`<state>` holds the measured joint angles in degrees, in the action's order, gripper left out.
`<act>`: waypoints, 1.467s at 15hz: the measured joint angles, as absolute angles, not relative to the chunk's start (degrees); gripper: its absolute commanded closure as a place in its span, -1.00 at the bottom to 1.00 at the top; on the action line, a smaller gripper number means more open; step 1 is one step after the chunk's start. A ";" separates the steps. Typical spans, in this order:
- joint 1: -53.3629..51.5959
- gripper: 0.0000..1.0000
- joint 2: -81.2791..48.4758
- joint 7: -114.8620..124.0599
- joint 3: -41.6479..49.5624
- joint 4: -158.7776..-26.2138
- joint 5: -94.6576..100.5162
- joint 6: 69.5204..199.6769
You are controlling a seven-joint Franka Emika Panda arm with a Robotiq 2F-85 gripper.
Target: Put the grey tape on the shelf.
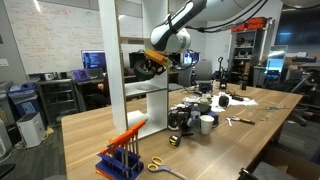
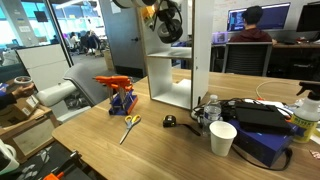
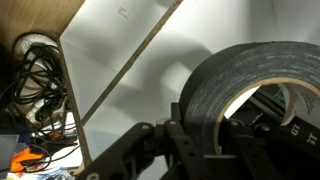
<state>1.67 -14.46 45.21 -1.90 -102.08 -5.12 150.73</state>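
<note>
My gripper is shut on the grey tape, a thick dark roll with a pale inner rim; its fingers pinch the roll's wall. In both exterior views the gripper holds the tape inside the upper bay of the tall white shelf, above a horizontal board. The wrist view shows the shelf's white board and side panels close ahead. I cannot tell whether the tape touches a board.
On the wooden table lie a blue rack with orange tools, yellow scissors, a white cup, black gadget clutter and a plastic bottle. Cables hang left in the wrist view.
</note>
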 measured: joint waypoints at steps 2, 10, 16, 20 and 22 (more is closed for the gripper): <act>1.45 0.88 -15.54 45.21 -1.55 -100.65 -5.12 149.47; 1.33 -0.66 -18.71 44.52 -1.05 -95.57 -5.12 144.27; 1.28 -1.00 -19.33 41.70 -1.09 -91.71 -6.32 138.24; 1.28 -1.00 -19.46 41.02 -1.12 -91.20 -6.59 137.38; 1.28 -1.00 -19.52 40.99 -1.12 -91.19 -6.61 137.38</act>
<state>1.28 -19.52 40.99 -1.12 -91.19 -6.61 137.38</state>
